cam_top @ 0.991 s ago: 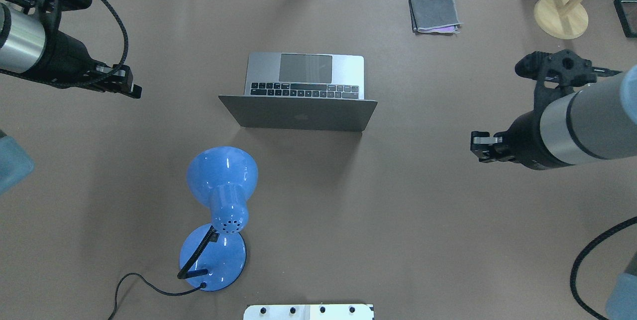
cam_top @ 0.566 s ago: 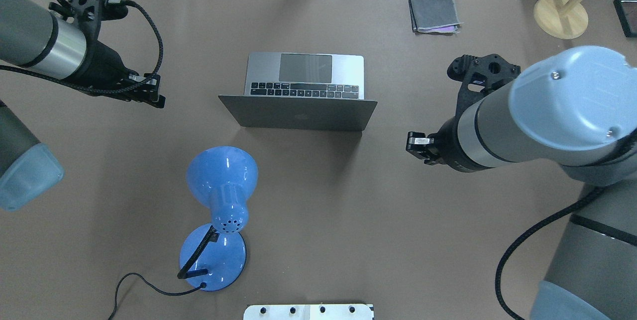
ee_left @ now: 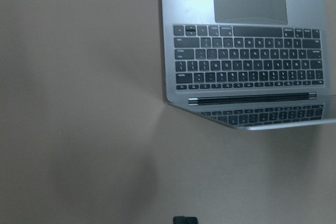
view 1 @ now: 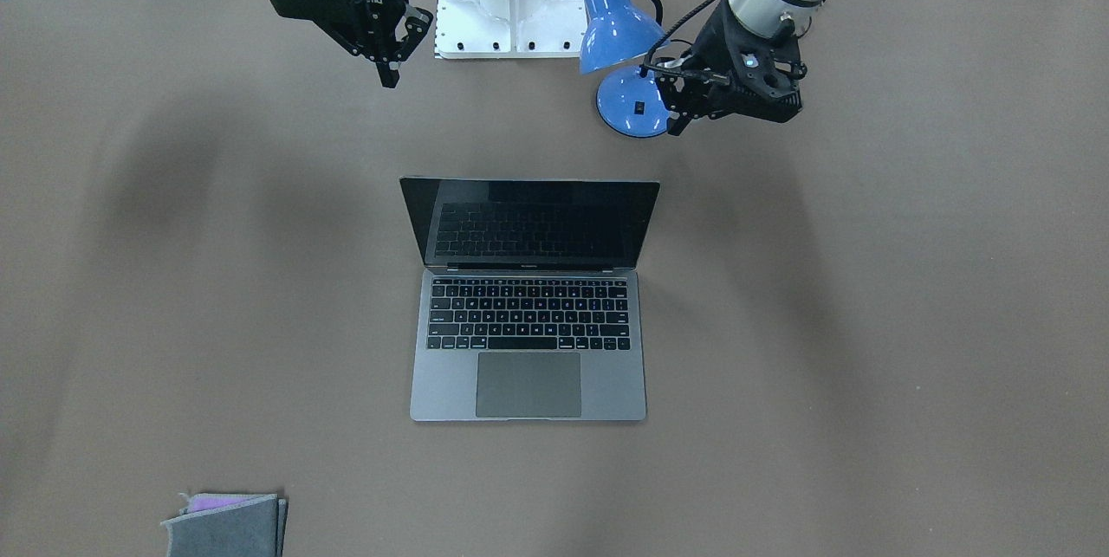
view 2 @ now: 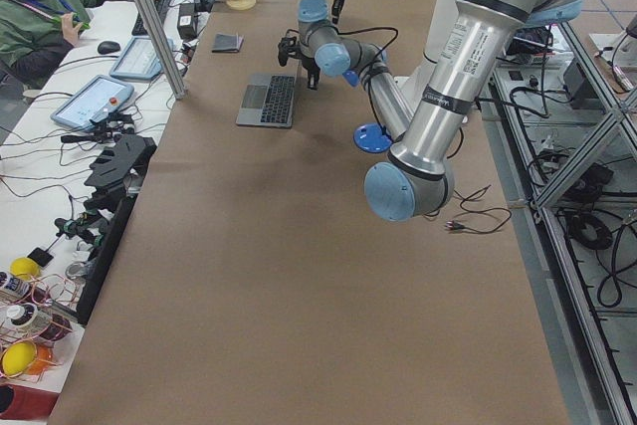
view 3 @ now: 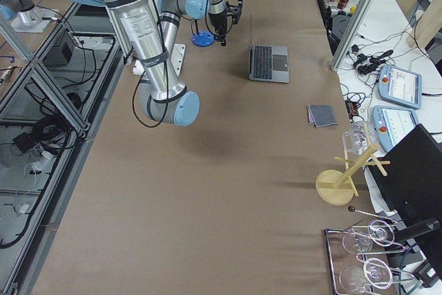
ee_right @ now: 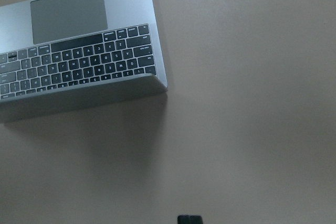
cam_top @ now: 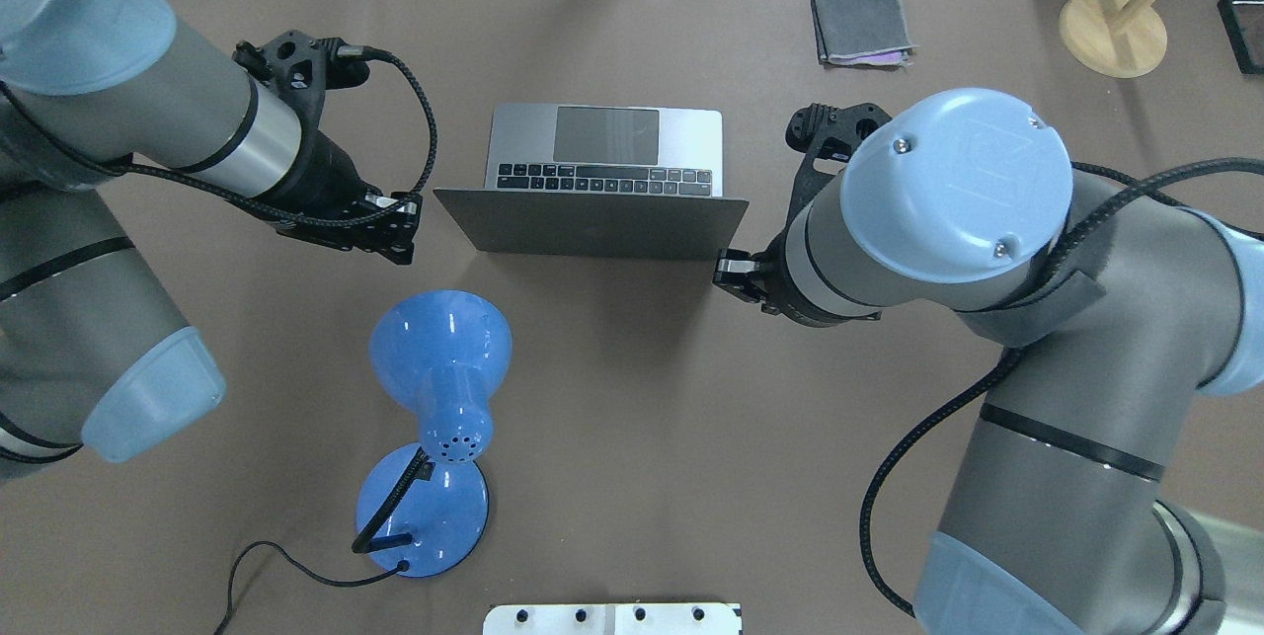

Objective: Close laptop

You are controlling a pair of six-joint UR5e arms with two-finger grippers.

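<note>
The laptop is a slim grey metal one, standing open in the middle of the table with its lid upright and the screen facing away from the robot. The front-facing view shows its black screen and keyboard. My left gripper hangs just off the lid's left edge without touching it. My right gripper hangs just off the lid's right lower corner, also apart from it. Both look shut and empty. The laptop also shows in the left wrist view and the right wrist view.
A blue desk lamp with a black cord stands between the laptop and the robot base plate, below my left gripper. A folded grey cloth and a wooden stand sit at the far right.
Both arms have swung inward from the table's sides. The left gripper now sits beside the lid's left edge and the right gripper beside its right edge. The laptop has not moved.
</note>
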